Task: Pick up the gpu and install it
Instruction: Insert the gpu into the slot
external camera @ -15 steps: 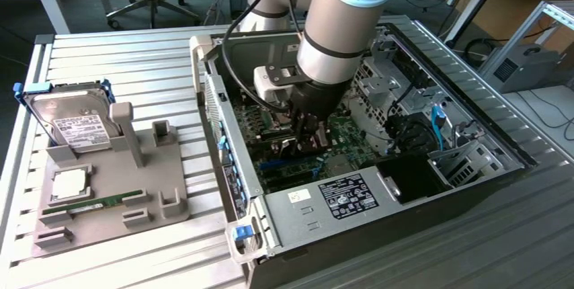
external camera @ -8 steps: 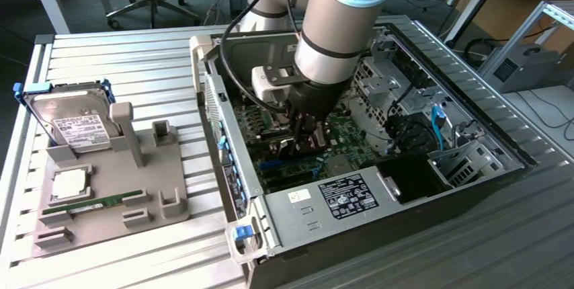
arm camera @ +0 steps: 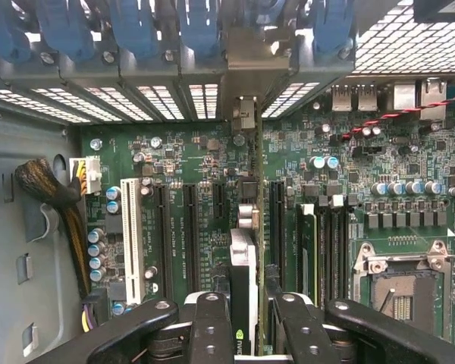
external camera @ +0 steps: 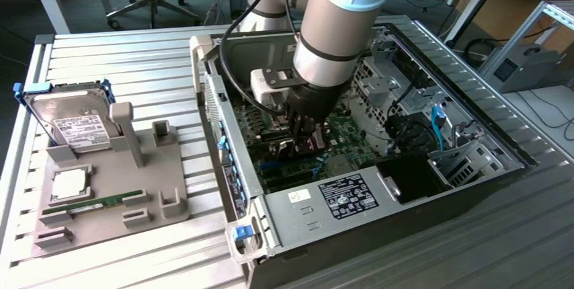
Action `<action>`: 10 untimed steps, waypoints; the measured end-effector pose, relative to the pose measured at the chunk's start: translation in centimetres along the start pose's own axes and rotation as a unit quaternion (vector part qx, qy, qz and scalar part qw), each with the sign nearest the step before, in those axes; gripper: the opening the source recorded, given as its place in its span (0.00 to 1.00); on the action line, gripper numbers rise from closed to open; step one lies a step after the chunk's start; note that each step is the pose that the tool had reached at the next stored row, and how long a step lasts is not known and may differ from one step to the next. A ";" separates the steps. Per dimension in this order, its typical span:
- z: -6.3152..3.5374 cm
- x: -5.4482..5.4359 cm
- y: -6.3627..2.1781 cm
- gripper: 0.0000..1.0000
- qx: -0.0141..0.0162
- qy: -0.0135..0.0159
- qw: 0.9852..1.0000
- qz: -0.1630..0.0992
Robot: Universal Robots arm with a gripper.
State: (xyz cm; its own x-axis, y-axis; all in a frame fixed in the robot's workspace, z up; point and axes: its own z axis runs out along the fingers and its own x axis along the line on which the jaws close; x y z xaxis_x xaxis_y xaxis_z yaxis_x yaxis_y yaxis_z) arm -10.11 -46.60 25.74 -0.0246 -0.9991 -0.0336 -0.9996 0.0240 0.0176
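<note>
— Where's the gpu [arm camera: 243, 284]?

— Clamped edge-on between the gripper [arm camera: 246, 318] fingers, standing upright over the motherboard [arm camera: 197, 163] inside the open computer case [external camera: 359, 198]. In the wrist view the card runs away from the fingers toward the row of rear slot covers [arm camera: 159, 98], its grey metal bracket [arm camera: 246, 64] up against that wall.

— Is it seated in a slot?

— I can't tell. It hangs in line with the long black expansion slots [arm camera: 189, 227], with one of them just beside it, but whether its edge is in a connector is hidden by the card itself.

— And around it?

— A white slot [arm camera: 133, 231] sits further off among the expansion slots, with a bundle of sleeved cables [arm camera: 49, 189] near the case wall. On the card's other side are the memory slots and the bare processor socket [arm camera: 398, 292].

— Outside the case?

— In the exterior view the arm [external camera: 337, 27] reaches down into the case. To that view's left, on the slatted surface [external camera: 117, 54], a grey holder [external camera: 112, 188] carries a hard drive in a blue frame [external camera: 67, 117] and a green RAM stick [external camera: 99, 203] standing on its long edge.
</note>
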 end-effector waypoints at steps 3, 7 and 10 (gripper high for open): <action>0.03 0.0 0.01 0.27 0.000 0.000 1.000 0.000; 0.04 0.0 0.01 0.27 0.000 0.000 1.000 0.000; 0.05 0.0 0.01 0.27 0.000 0.000 1.000 0.000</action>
State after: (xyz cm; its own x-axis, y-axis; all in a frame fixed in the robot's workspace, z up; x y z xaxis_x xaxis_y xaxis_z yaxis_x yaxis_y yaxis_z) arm -10.12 -46.59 25.69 -0.0244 -0.9991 -0.0337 -0.9996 0.0238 0.0175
